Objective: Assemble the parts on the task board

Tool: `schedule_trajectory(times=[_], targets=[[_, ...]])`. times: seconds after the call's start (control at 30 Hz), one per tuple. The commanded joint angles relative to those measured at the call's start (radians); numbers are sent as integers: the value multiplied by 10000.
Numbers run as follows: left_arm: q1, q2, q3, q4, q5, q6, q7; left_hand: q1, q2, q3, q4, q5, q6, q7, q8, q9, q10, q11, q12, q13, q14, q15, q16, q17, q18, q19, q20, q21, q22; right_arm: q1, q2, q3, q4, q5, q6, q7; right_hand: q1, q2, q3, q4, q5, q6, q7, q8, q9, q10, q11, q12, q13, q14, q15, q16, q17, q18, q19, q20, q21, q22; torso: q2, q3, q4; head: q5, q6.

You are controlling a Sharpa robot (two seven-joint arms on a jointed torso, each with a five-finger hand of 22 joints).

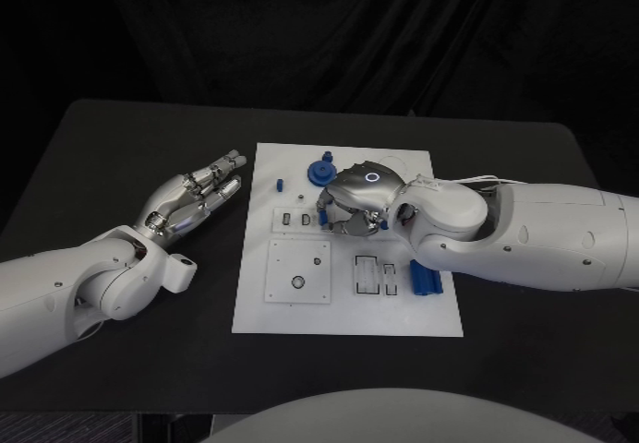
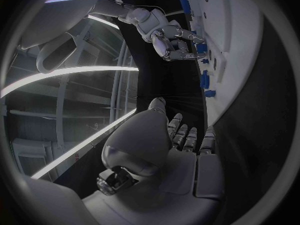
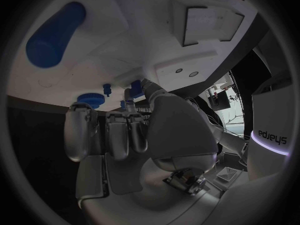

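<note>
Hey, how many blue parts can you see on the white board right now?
5, perhaps more hidden under the right hand: a gear and small peg at the task board's far edge, a peg left of them, one at the fingers, a cylinder nearer.

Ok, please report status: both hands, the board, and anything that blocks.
Left hand open, held above table beside board. Right hand over board among blue parts; grip cannot be told. Blue cylinder lies by right arm.
</note>
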Motion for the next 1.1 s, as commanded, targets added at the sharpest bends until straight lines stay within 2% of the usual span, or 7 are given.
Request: schedule_trajectory(times=[0.03,0.37,0.53,0.7,0.8,0.93,1.1], targets=[[-11,18,7,9,-17,123,821,-17,-19,57,23,-29,58,-9,47,10,-6,76,-24,-15,-4,80,-36,-13,191,2,62,17,12,-30,7,5,-5,-95,185,-235,-63,-25,-90,9,-86,-130,32,-79,-25,1042,56,27,2631,1038,86,28,2634,203,169,63,-66,2038,1,1,-3,3,0],[-13,21,7,-5,-17,128,815,-21,-19,59,26,-40,44,-7,44,8,-11,78,-26,-16,-4,81,-36,-13,191,2,63,17,12,-32,31,5,-28,-95,220,-253,-73,-51,-161,10,-220,-368,49,-210,-102,1042,70,27,2631,1038,99,28,2633,217,142,76,-132,2020,1,-3,0,7,-9],[-14,25,7,-10,-17,126,825,-21,-19,59,26,-40,44,-7,44,8,-11,78,-26,-16,-4,81,-36,-13,191,2,63,17,12,-32,27,5,-31,-95,136,-229,-72,-50,-278,32,-349,-1041,88,-254,-367,1042,102,27,2631,1026,125,-5,2599,233,113,101,-217,1999,0,-3,2,11,-12],[-16,34,7,-17,-17,63,887,-26,-21,59,26,-58,25,-7,40,5,-15,81,-27,-17,-4,82,-36,-13,192,2,63,17,12,-38,-35,7,-5,-95,-454,-107,-145,-148,-465,147,-757,-1926,144,-241,-729,1042,150,27,2631,1013,165,-43,2560,250,78,135,-312,1975,-2,-2,-2,40,12],[-18,50,7,-21,-18,-41,973,5,-45,79,10,-50,57,-4,45,9,-9,60,-21,-14,-4,-71,-36,-13,185,1,32,16,11,-43,-124,14,48,-95,-1079,21,-228,-397,-638,409,-1067,-2158,155,-225,-902,1042,161,27,2631,1028,177,-1,2604,242,103,150,-283,1988,-1,-4,-1,61,90],[-19,57,8,-7,-18,-169,1065,20,-57,85,4,-39,63,-6,46,9,-5,48,-18,-13,-4,-107,-36,-13,184,2,18,18,12,-43,-326,46,196,-95,-1855,223,-263,-1165,-1047,1534,-1577,-2254,149,-182,-1130,1042,150,27,2631,1038,160,28,2634,196,217,133,-84,2054,0,-2,4,90,220],[-17,20,9,75,-18,-411,1131,148,-109,144,-46,99,125,-9,55,15,23,30,1,-7,-4,-157,-36,-13,181,8,-21,24,16,13,-717,114,524,-95,-2788,486,-776,-1406,-1316,1564,-1588,-2202,130,-163,-1205,1042,124,27,2631,1038,132,28,2634,160,289,97,70,2102,-12,4,4,97,414]])
